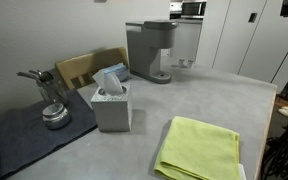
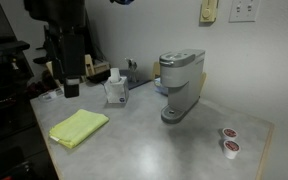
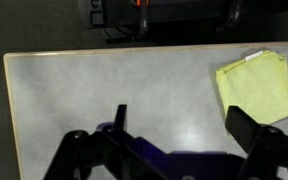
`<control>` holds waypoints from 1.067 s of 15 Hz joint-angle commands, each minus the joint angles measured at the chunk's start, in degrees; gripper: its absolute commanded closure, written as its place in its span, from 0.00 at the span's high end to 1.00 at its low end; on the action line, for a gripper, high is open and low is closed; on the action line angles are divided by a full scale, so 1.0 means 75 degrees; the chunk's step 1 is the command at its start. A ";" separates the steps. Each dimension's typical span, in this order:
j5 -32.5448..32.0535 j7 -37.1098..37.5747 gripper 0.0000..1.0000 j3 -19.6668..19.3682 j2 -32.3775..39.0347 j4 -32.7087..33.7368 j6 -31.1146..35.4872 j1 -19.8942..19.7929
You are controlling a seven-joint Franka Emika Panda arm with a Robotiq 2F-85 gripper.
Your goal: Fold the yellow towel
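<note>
Hanging above the grey table [image 3: 104, 85], the gripper [image 3: 177, 118] shows in the second exterior view and in the wrist view, where its two dark fingers [image 3: 246, 128] reach in from the bottom edge. They stand wide apart, with bare tabletop between them, and they hold and touch nothing. The right-hand finger in that view overlaps the lower corner of the yellow towel [image 3: 256, 85], but it is above the cloth and not on it.

The towel lies flat on the table in neat layers, roughly square, close to the table's edge in both exterior views [image 1: 199, 148] [image 2: 79, 127]. One corner of a layer sticks out slightly at its top in the wrist view.

A grey tissue box [image 1: 112, 105] with a tissue poking up stands near the towel but apart from it. Beside the box is a dark grey mat [image 1: 34, 135] with a metal pot [image 1: 54, 115] on it. A coffee machine [image 2: 179, 85] stands further along the table, and two small coffee pods [image 2: 230, 141] sit beyond it near the corner.
</note>
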 commanded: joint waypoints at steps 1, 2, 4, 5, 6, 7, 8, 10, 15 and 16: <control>0.0225 -0.0402 1.00 0.0065 0.0214 -0.0122 0.0242 0.0052; 0.0297 -0.0529 1.00 0.0086 0.0259 -0.0160 0.0282 0.0117; 0.0471 -0.0813 1.00 0.0122 0.0366 -0.0219 0.0327 0.0266; 0.0554 -0.0961 1.00 0.0141 0.0419 -0.0237 0.0338 0.0334; 0.0659 -0.1135 1.00 0.0167 0.0484 -0.0250 0.0341 0.0413; 0.0745 -0.1319 1.00 0.0191 0.0546 -0.0259 0.0346 0.0480; 0.0849 -0.1528 1.00 0.0217 0.0599 -0.0282 0.0358 0.0552; 0.1085 -0.2024 1.00 0.0259 0.0708 -0.0317 0.0349 0.0689; 0.1221 -0.2288 1.00 0.0400 0.0789 -0.0266 0.0145 0.0702; 0.1227 -0.2334 1.00 0.0414 0.0819 -0.0266 0.0145 0.0707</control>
